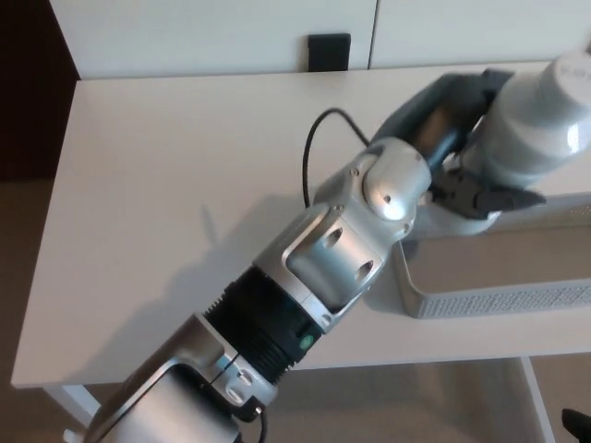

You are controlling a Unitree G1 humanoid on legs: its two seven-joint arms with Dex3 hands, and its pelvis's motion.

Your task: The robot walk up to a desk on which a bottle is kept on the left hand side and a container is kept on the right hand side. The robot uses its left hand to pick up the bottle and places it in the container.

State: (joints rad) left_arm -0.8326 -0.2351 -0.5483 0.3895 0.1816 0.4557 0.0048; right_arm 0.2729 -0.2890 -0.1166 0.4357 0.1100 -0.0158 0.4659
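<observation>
No brand, label or writing could be read anywhere; the white bottle (pixel 536 125) showed only a plain pale surface with a small bright glint near the picture's right edge. The left arm (pixel 342 263) reached in from the lower left and stretched diagonally up to the right across the white table (pixel 166 212), its silver shell segments and a black ribbed collar with a small green light turned toward the camera, and a thin black cable looped off its upper side. At its end the left hand (pixel 462 180) was closed around the bottle, dark fingers (pixel 485 198) wrapped under its lower end and the dark grey back of the hand lying against its left side. The bottle lay tilted in that grip, its lower end pointing down toward the hand and its wider body rising up and to the right of it, held above the table. Directly below the hand sat the white perforated container (pixel 499 300), its near left corner under the wrist and its long side running off to the right. Of the right hand, only a dark tip appeared at the bottom right corner.
</observation>
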